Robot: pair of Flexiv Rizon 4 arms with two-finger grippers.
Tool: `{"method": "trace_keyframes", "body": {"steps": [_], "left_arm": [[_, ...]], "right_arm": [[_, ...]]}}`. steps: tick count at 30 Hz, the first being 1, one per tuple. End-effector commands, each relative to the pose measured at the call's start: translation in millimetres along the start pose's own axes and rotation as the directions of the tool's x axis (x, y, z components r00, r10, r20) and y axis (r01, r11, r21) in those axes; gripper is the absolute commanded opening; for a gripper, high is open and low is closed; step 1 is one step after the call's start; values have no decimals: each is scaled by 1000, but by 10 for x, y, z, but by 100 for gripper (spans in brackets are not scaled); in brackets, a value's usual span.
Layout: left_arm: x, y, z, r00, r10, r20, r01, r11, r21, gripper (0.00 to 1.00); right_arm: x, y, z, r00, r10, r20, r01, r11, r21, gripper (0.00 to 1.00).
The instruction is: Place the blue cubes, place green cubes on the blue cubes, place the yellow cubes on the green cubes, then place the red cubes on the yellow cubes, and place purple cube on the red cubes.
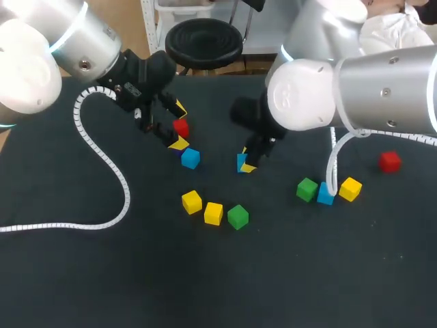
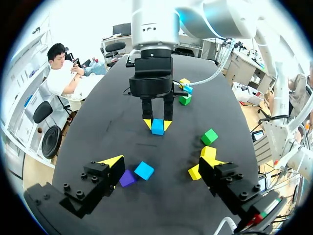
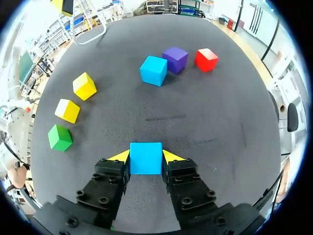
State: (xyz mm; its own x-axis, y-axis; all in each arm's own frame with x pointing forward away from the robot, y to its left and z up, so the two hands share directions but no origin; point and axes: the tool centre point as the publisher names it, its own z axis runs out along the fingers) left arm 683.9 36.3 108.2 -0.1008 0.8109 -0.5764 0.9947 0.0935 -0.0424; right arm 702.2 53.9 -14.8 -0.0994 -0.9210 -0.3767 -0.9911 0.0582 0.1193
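My right gripper (image 1: pixel 246 162) is shut on a blue cube (image 3: pixel 145 158) (image 2: pixel 157 126), low over the dark cloth near the table's middle; I cannot tell whether the cube touches it. My left gripper (image 1: pixel 179 126) hangs open over a cluster at the back left. That cluster is a red cube (image 1: pixel 181 128) (image 3: pixel 206 59), a purple cube (image 2: pixel 127 178) (image 3: pixel 175 59) and a second blue cube (image 1: pixel 190 158) (image 2: pixel 144 170). Nothing is held between the left gripper's fingers. In the head view the purple cube is hidden by the left fingers.
Two yellow cubes (image 1: pixel 192 201) (image 1: pixel 213 213) and a green cube (image 1: pixel 237 216) lie in a row in front of the grippers. At the right, a green cube (image 1: pixel 306 189), a blue cube (image 1: pixel 325 195) and a yellow cube (image 1: pixel 350 188) sit together. A red cube (image 1: pixel 390 161) stands beyond them. A white coiled cable (image 1: pixel 102 154) trails across the left.
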Motion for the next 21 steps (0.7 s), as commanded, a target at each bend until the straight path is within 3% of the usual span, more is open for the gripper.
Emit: {"method": "trace_keyframes", "body": {"steps": [1, 21], "left_arm": [[7, 3, -5, 1000, 1, 1, -1, 1000, 0, 100], [7, 3, -5, 1000, 1, 1, -1, 1000, 0, 100]], "right_arm": [[13, 8, -45, 1000, -1, -1, 1, 1000, 19, 0], [-1, -12, 34, 1000, -10, 6, 10, 999, 37, 0]]}}
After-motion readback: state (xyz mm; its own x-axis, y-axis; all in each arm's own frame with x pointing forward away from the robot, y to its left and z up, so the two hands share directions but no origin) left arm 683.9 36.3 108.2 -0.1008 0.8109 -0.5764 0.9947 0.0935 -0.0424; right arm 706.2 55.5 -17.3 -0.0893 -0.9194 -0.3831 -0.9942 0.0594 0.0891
